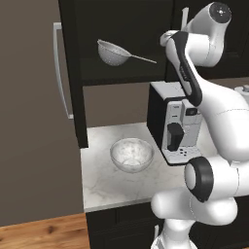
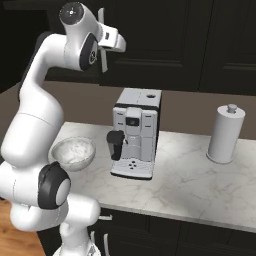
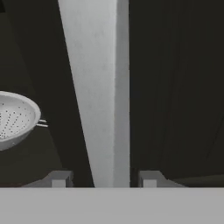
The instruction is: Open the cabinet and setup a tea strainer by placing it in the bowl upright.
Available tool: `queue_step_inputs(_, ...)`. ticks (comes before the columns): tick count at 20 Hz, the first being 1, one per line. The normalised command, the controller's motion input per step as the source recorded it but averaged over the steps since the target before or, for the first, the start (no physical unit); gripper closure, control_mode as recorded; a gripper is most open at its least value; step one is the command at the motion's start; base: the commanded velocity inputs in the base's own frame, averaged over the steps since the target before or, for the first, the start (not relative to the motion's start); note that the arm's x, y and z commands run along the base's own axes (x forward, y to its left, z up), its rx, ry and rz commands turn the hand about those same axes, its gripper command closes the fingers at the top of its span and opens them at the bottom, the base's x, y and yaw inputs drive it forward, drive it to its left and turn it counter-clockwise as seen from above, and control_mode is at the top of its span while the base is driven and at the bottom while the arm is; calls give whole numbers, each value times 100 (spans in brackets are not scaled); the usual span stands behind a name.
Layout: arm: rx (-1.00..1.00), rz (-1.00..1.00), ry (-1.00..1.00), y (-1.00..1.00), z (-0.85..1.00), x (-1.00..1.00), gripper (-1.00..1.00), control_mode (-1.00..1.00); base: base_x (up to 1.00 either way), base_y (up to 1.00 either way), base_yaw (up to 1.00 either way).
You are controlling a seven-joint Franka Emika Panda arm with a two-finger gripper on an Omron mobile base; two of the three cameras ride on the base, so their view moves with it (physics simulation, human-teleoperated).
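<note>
Silver mesh, thin wire handle: the tea strainer [image 1: 113,52] is sitting on the shelf inside the cabinet [image 1: 121,39], above and slightly left of the bowl [image 1: 132,154]. Its handle is pointing right, toward my arm. One door [image 1: 34,112] is standing swung open, left of the bowl.

My tool [image 3: 104,179] is hovering up at cabinet height, above the coffee machine [image 1: 174,121], which is just right of the bowl. In the hand view the fingers [image 3: 59,178] are spread wide and gripping nothing. A pale vertical bar [image 3: 98,92] is running up between them; it's probably a door handle, but I can't tell whether they're touching it. The strainer is showing left of that bar.

Handling call: the strainer looks very light and stiff, but the mesh could dent, so I'm not planning to squeeze the basket. The wire handle is thin and slick, and the basket would tend to swing if I take it far out. Best grip looks like the handle close to the rim.

The bowl is glass, standing open side up on the tabletop. It's wider than the strainer, so I'm expecting an easy drop-in, set down gently.
</note>
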Motion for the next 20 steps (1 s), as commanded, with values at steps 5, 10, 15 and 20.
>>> queue_step_inputs(5, 0, 0, -4, 0, 0, 3, 100, -100, 0, 0, 0)
queue_step_inputs(10, 0, 0, -5, 0, 0, 1, 100, -100, 0, 0, 0)
queue_step_inputs(15, 0, 0, -2, 0, 2, -5, 100, -100, 0, 0, 0)
queue_step_inputs(20, 1, 9, -3, -32, 11, -85, 100, -100, 0, 0, 0)
